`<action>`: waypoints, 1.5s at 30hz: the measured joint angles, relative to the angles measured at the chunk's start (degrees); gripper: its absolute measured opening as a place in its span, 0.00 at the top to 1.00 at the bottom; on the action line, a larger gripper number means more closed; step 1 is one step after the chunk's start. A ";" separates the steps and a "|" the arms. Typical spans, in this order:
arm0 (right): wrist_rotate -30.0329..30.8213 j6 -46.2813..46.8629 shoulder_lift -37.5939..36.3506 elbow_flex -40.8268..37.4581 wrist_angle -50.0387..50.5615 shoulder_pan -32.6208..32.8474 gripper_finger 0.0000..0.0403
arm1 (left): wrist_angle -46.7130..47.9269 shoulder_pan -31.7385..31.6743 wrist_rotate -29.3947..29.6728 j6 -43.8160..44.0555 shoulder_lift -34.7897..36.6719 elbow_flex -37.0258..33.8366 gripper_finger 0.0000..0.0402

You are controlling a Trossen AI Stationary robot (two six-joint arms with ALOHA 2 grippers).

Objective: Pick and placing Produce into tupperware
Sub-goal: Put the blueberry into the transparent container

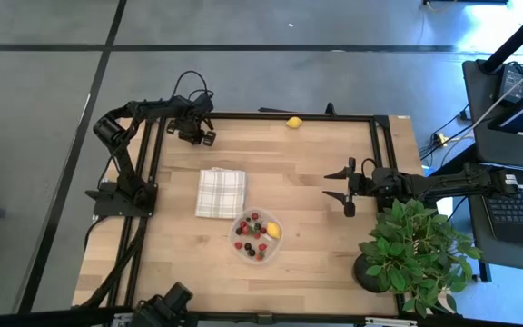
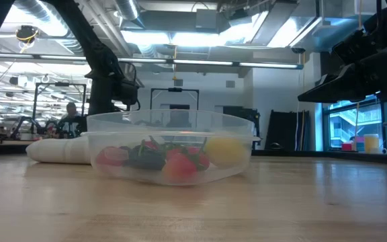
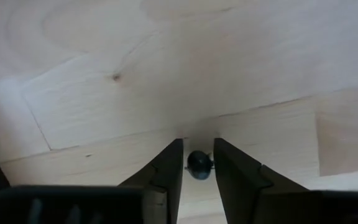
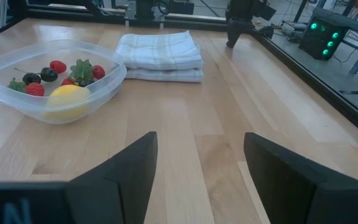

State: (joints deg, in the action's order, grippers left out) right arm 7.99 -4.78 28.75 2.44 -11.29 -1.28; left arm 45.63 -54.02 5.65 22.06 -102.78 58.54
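My left gripper (image 1: 200, 136) points down at the table's far left corner. Its fingers stand narrowly apart on either side of a small dark berry (image 3: 199, 165). My right gripper (image 1: 348, 193) waits open and level at the right side of the table; nothing is between its fingers (image 4: 201, 180). The clear tupperware (image 1: 241, 223) stands near the table's middle and holds several red and dark berries (image 4: 55, 74) and a yellow lemon-like fruit (image 1: 273, 230). A second yellow fruit (image 1: 294, 123) lies on the wood at the far edge. My left gripper comes at the dark berry (image 3: 199, 165) from above, pointing down, with one finger (image 3: 229, 171) close against each side. A sliver of gap shows on one side. Whether the fingers touch the berry, and whether it rests on the wood, I cannot tell.
A folded white-and-grey checked cloth (image 1: 221, 193) lies between the left arm and the tupperware. A leafy potted plant (image 1: 416, 254) stands at the near right corner. A black frame (image 1: 375, 163) runs along the table's far, left and right sides. Bare wood shows in the middle.
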 joint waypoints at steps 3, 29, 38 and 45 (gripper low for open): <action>0.00 0.00 -0.02 0.00 0.02 0.00 0.40 | 0.36 0.00 0.00 0.00 0.00 0.00 0.78; 0.00 0.17 -0.02 0.00 0.00 0.02 0.40 | 2.43 0.13 -0.57 0.11 0.02 -0.02 0.87; -0.01 0.20 0.00 0.00 0.00 0.02 0.40 | 2.06 0.11 -0.42 -0.07 0.09 -0.02 0.89; -0.01 0.22 0.00 0.00 0.00 0.01 0.40 | 2.35 0.13 -0.47 -3.07 0.39 0.14 0.92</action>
State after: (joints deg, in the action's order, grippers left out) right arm 7.98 -4.56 28.75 2.44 -11.29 -1.27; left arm 47.97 -53.89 5.18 19.00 -102.39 58.69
